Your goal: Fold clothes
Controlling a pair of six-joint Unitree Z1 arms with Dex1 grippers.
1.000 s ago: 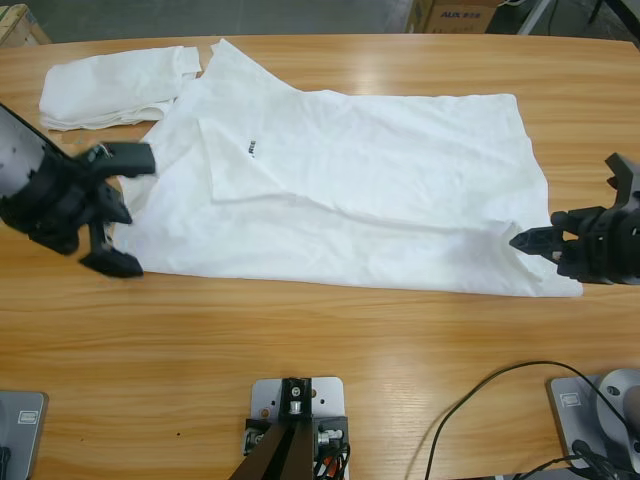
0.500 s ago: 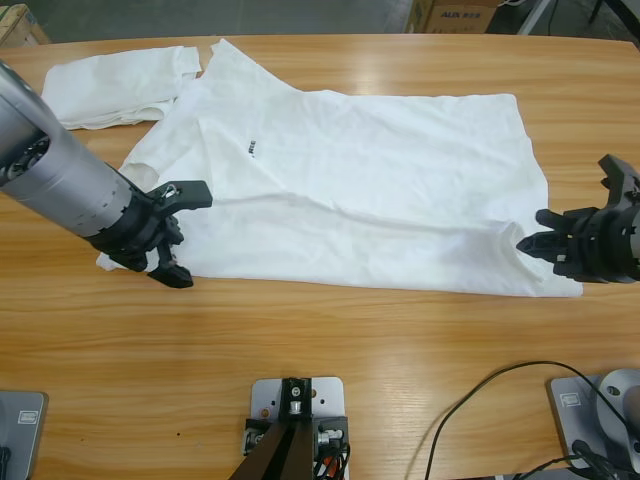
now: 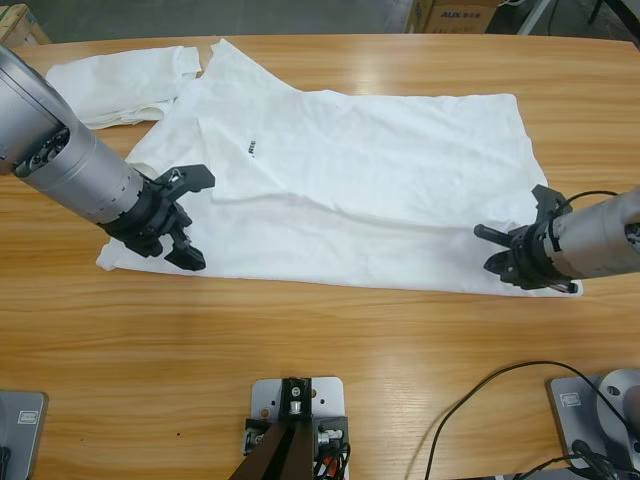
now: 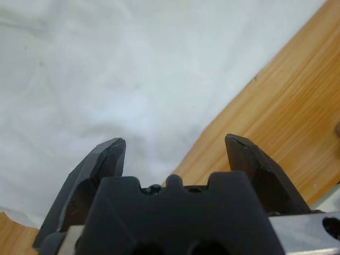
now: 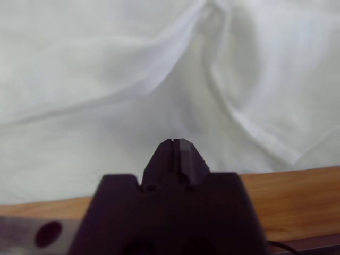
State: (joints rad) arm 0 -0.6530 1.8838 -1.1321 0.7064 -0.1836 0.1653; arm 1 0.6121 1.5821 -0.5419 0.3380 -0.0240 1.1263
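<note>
The T-shirt [image 3: 340, 190] lies flat across the desk's middle (a folded bundle [image 3: 115, 85] at the far left corner); left gripper [image 3: 190, 220] gapes wide over its near hem, probably to pinch it; right gripper [image 3: 497, 250], jaws together and empty, at the near right corner

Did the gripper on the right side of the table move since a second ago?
Yes. In the high view the right gripper slid inward from beyond the T-shirt hem, and now sits over the cloth's near corner, farther from the table end.
</note>
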